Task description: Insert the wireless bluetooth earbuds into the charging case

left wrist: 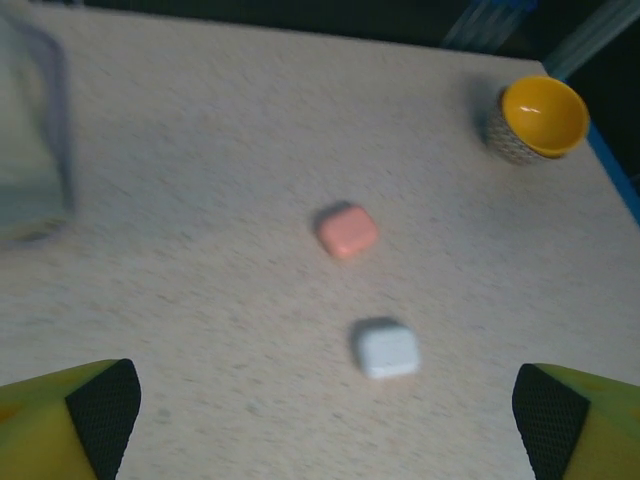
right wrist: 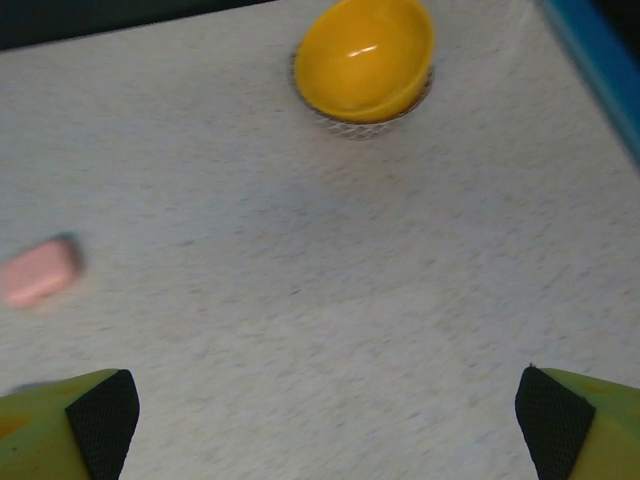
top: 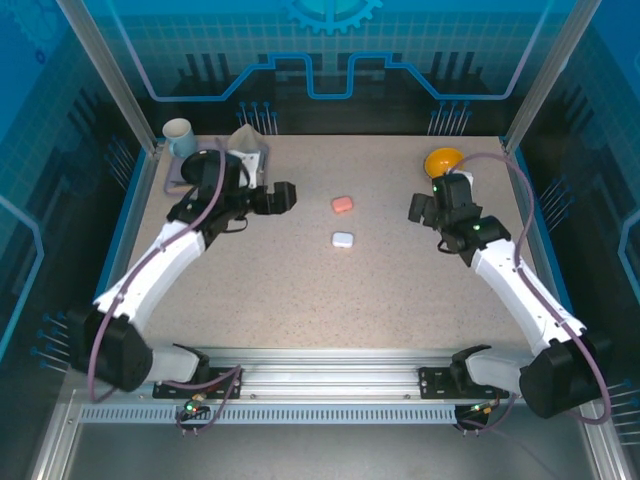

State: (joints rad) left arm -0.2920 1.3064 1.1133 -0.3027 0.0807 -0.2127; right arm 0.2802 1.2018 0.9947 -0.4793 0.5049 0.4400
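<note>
Left hand (top: 281,197), seen from above, hangs released and empty just left of the two cases, its jaws turned toward them. Right hand (top: 420,208) faces in from the other side, likewise released and empty. Pink case (top: 342,204) and white case (top: 343,239) lie flat mid-desk (top: 300,300) between the hands, near each other but apart. Both lids look shut. The earbuds cannot be made out. Judged by the shut lids they may already sit inside, but this is unconfirmed. A mug (top: 179,135) and a yellow bowl (top: 444,160) stand at the far corners, well apart from the cases.

Left wrist view: left hand (left wrist: 325,440) has its fingertips spread wide, with bare desk between them. White case (left wrist: 386,348) is nearer, pink case (left wrist: 347,230) beyond it, with open room around both. Yellow bowl (left wrist: 540,117) sits close to the blue rail (left wrist: 615,180).

Right wrist view: right hand (right wrist: 328,430) is spread wide, grasping nothing. Yellow bowl (right wrist: 365,62) stands ahead near the blue rail (right wrist: 600,70). Pink case (right wrist: 38,272) lies off left, blurred. Judgement: the central placement allows approach from either side, and only the bowl crowds the right arm.
</note>
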